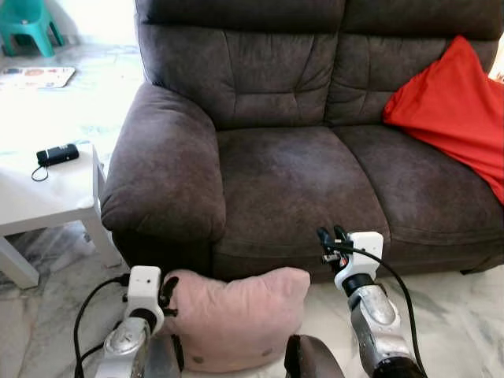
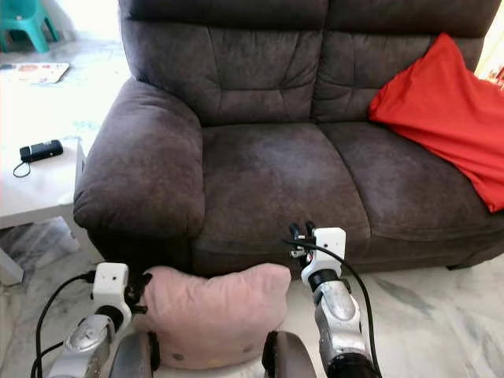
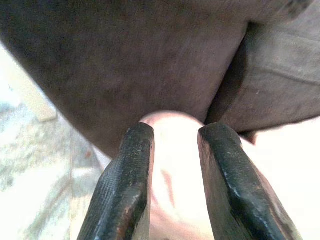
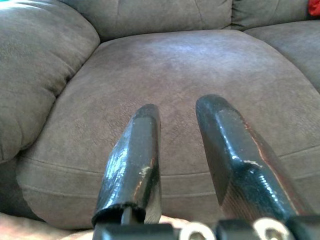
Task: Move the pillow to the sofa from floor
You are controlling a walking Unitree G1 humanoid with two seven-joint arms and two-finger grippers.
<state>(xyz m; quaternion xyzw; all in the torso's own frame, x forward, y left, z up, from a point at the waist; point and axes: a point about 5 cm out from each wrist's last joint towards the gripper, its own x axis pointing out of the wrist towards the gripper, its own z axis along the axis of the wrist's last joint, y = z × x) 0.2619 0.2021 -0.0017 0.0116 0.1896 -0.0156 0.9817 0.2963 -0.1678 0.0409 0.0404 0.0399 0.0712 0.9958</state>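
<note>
- Pillow (image 1: 236,319), pink, sits on the floor (image 1: 449,315) against the brown sofa (image 1: 299,173) front.
- Left tool (image 3: 172,145) straddles the pillow's corner, fingers parted, not clamped.
- Right tool (image 4: 180,117) hovers empty above the seat edge, fingers apart.

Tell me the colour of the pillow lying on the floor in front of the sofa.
The floor pillow is pale pink; the left eye view shows it best.
</note>
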